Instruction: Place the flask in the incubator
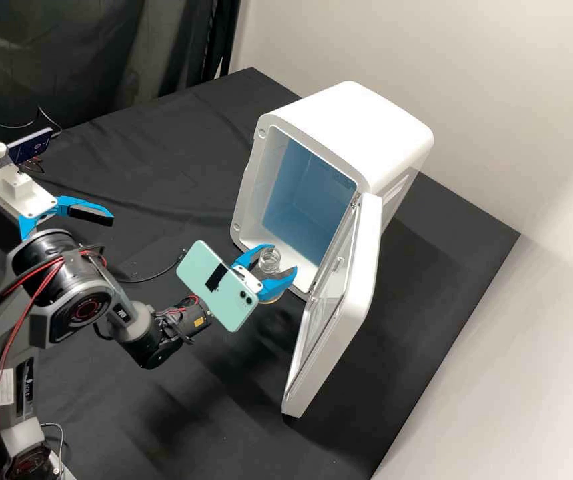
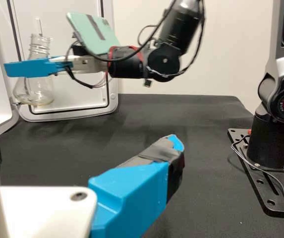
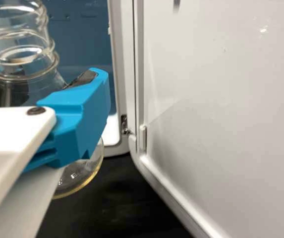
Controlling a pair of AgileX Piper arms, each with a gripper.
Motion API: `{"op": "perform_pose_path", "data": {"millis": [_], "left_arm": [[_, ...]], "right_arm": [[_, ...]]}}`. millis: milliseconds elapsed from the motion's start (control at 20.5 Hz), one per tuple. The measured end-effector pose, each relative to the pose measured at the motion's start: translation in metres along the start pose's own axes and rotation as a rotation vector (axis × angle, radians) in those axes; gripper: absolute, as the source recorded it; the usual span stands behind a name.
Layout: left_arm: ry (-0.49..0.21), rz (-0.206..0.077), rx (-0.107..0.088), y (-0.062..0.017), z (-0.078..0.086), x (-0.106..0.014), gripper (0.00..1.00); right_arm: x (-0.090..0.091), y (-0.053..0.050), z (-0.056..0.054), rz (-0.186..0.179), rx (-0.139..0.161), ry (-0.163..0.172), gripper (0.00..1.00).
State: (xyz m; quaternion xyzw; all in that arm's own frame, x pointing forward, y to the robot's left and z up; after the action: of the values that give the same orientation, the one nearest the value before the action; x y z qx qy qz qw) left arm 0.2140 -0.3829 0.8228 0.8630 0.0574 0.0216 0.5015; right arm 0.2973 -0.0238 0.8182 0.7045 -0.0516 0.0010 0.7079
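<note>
My right gripper [image 1: 267, 270] clasping the flask [image 1: 270, 255] at the open incubator's [image 1: 366, 133] seven o'clock, my left gripper [image 1: 66, 223] far off at nine o'clock, fingers spread wide

Lab setup: black-draped bench [image 1: 166, 167], bare white wall [image 1: 499, 80] at right, dark curtain [image 1: 66, 53] upper left, white incubator [image 1: 366, 133], glass flask [image 1: 269, 259].

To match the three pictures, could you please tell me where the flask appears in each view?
High view: the flask is at centre, held by the right gripper at the mouth of the incubator.
Left wrist view: farther off, in front of the open door.
Right wrist view: close up in the gripper, beside the door.
Shared landmark: the white door, next to the flask everywhere.
</note>
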Motion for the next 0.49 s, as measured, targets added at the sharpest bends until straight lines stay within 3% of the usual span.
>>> {"op": "perform_pose_path", "data": {"millis": [390, 488], "left_arm": [[-0.002, 0.008, 0.002, 0.0016, 0.000, 0.000, 1.00], [0.005, 0.009, 0.002, 0.0020, -0.001, 0.000, 1.00]], "right_arm": [[0.060, -0.012, -0.007, 0.052, -0.033, 0.022, 0.00], [0.073, -0.016, -0.011, 0.033, -0.031, 0.024, 0.00]]}}
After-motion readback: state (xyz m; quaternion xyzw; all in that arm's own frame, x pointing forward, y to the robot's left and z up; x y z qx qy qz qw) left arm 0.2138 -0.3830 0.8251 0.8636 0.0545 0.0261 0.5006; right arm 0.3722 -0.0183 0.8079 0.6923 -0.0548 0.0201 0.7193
